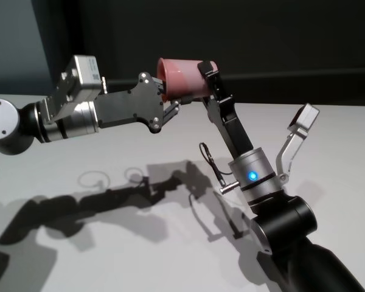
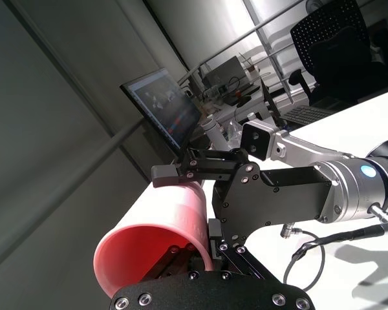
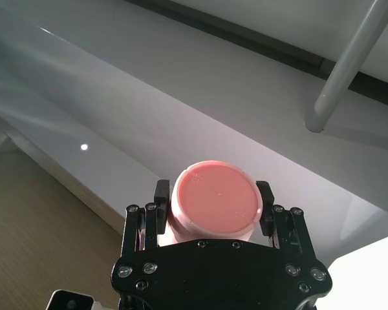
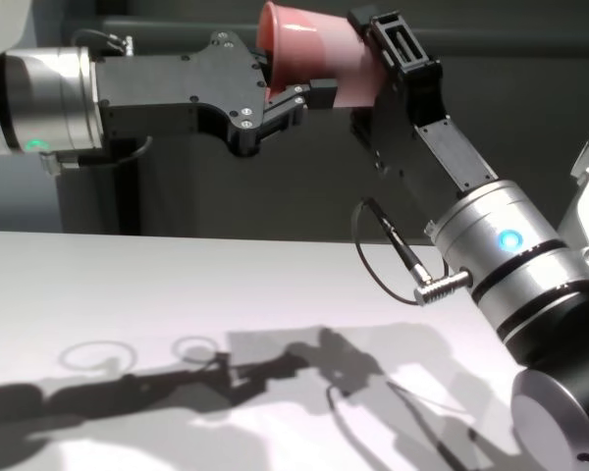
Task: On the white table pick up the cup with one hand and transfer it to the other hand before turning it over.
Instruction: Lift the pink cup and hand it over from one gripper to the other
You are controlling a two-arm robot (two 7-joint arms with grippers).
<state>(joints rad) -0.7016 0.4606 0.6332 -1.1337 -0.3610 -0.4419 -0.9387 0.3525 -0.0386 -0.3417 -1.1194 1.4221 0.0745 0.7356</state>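
Note:
The pink cup (image 1: pixel 182 79) is held on its side high above the white table (image 1: pixel 79 140), rim toward my left arm. My right gripper (image 1: pixel 210 76) is shut on its base end; the right wrist view shows the flat base (image 3: pixel 213 197) between the two fingers. My left gripper (image 1: pixel 169 100) is at the rim end, its fingers touching the cup's wall, as the chest view (image 4: pixel 283 90) shows. In the left wrist view the open rim (image 2: pixel 149 239) sits between my left fingers (image 2: pixel 181 258), one inside the cup and one outside, with the right gripper (image 2: pixel 181 174) clamped across the cup.
The arms' shadows fall on the bare table (image 4: pixel 128 294) below. A loose cable (image 1: pixel 210 161) hangs from the right wrist. A monitor (image 2: pixel 161 110) and an office chair (image 2: pixel 339 51) stand far behind the table.

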